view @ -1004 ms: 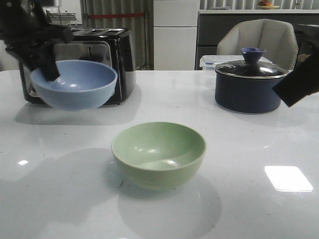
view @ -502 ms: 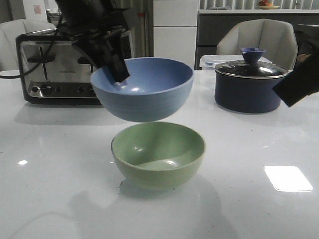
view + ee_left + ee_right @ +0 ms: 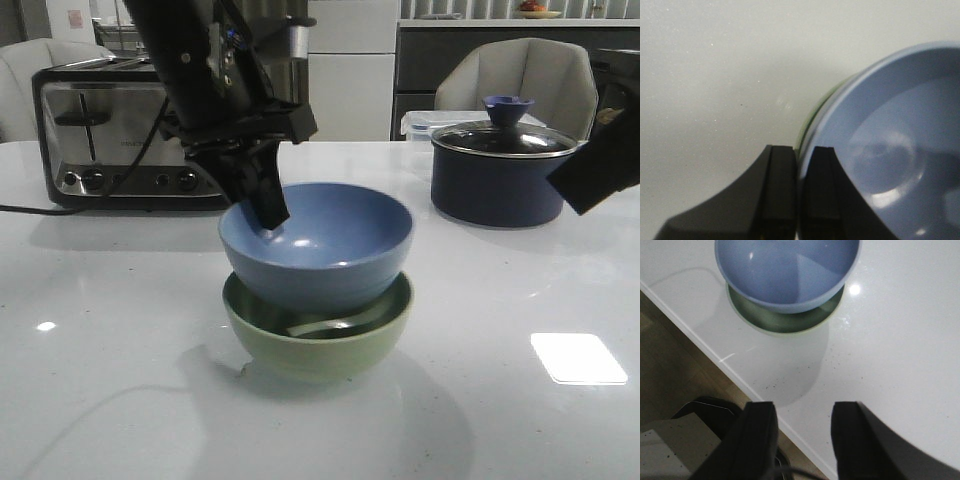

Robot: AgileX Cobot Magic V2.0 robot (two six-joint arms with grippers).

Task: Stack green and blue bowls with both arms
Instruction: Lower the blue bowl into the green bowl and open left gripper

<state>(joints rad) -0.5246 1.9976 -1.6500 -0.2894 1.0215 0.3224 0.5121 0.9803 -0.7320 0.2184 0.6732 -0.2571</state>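
The dusty blue bowl (image 3: 320, 245) is held tilted, partly in the pale green bowl (image 3: 318, 345) at the table's middle. My left gripper (image 3: 268, 212) is shut on the blue bowl's left rim, one finger inside, one outside. In the left wrist view the fingers (image 3: 780, 170) pinch the blue rim (image 3: 880, 150), with a sliver of the green bowl (image 3: 810, 117) beneath. My right gripper (image 3: 600, 165) hangs at the right edge, away from the bowls. In the right wrist view it (image 3: 800, 412) is open and empty, with both bowls (image 3: 787, 270) ahead of it.
A black and steel toaster (image 3: 110, 130) stands at the back left. A dark navy saucepan (image 3: 500, 170) with a lid stands at the back right, a clear box behind it. The table edge (image 3: 715, 360) and floor show in the right wrist view.
My left arm carried the blue bowl from in front of the toaster rightward over the green bowl, then lowered it partly into the green bowl. The right arm stayed still.
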